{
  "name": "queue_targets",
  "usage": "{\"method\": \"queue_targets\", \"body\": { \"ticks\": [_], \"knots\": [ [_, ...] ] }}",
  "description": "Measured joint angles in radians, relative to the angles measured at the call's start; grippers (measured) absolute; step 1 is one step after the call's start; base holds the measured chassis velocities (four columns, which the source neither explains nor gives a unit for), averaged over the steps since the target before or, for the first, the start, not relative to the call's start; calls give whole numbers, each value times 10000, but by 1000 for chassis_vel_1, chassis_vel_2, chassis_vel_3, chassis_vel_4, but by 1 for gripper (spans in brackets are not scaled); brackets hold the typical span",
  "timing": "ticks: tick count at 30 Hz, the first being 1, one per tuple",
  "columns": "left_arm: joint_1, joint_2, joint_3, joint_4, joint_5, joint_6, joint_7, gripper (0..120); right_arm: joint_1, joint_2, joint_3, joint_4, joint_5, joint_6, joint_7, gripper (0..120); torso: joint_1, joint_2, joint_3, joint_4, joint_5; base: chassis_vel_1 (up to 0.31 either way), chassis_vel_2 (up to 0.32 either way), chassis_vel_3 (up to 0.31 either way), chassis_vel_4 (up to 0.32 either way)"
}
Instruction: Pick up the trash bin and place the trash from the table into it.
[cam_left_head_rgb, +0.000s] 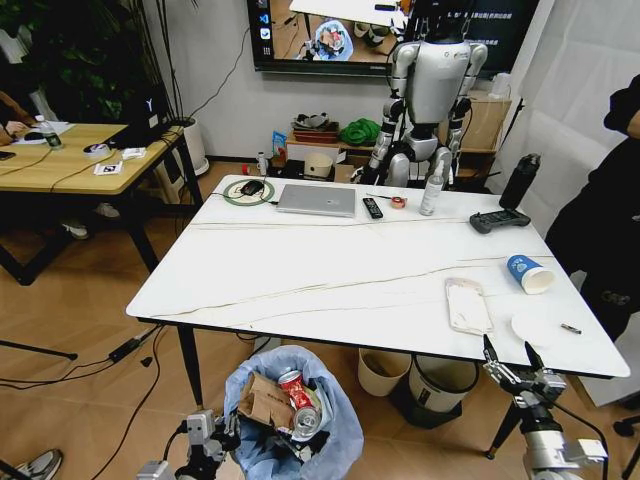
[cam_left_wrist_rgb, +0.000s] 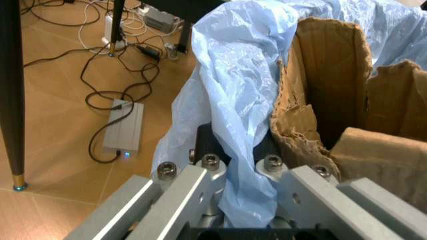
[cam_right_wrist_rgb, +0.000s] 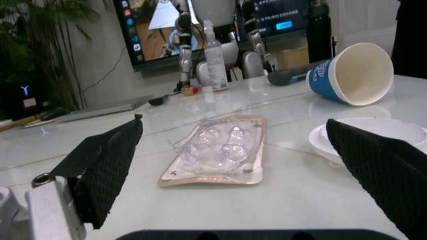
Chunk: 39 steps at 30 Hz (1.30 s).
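The left claw (cam_left_wrist_rgb: 230, 200) is clamped on the rim of the trash bin (cam_left_head_rgb: 300, 420), its fingers pinching the crinkly blue liner bag (cam_left_wrist_rgb: 233, 100) just beside the torn cardboard box (cam_left_wrist_rgb: 333, 100) already inside. The bin hangs low in front of the marble-look surface (cam_left_head_rgb: 330, 270), below its near edge, with a crushed red can (cam_left_head_rgb: 293, 388) on top of the cardboard.

The right claw (cam_left_head_rgb: 512, 357) hovers at the near right corner of the surface with its black fingers (cam_right_wrist_rgb: 107, 160) spread wide apart. Ahead of it lie the clear plastic package (cam_right_wrist_rgb: 217, 150), the blue paper cup (cam_right_wrist_rgb: 350, 75) on its side, and the white disc (cam_right_wrist_rgb: 367, 135), all apart from one another.

The package looks like the next pick. It is flat and slick, so the claw should come down low and close on one raised edge. The bin should stay level and near the edge for a short, clean drop.
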Motion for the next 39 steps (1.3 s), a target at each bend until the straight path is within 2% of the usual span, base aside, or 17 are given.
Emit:
{"method": "queue_targets", "body": {
  "ticks": [19,28,39],
  "knots": [
    [13,245,143,56,-74,50,-16,0,-314,10,317,653,66,58,140,100,-2,0,0,0,-2,0,0,0,0],
    [112,222,146,28,0,50,-24,0,-420,77,388,342,241,163,-71,100,-2,0,0,-2,0,0,0,0,0],
    [477,-218,-41,-167,233,-190,46,0,-142,111,-170,225,217,126,-77,100,-2,0,0,1,0,0,0,0,0]
  ]
}}
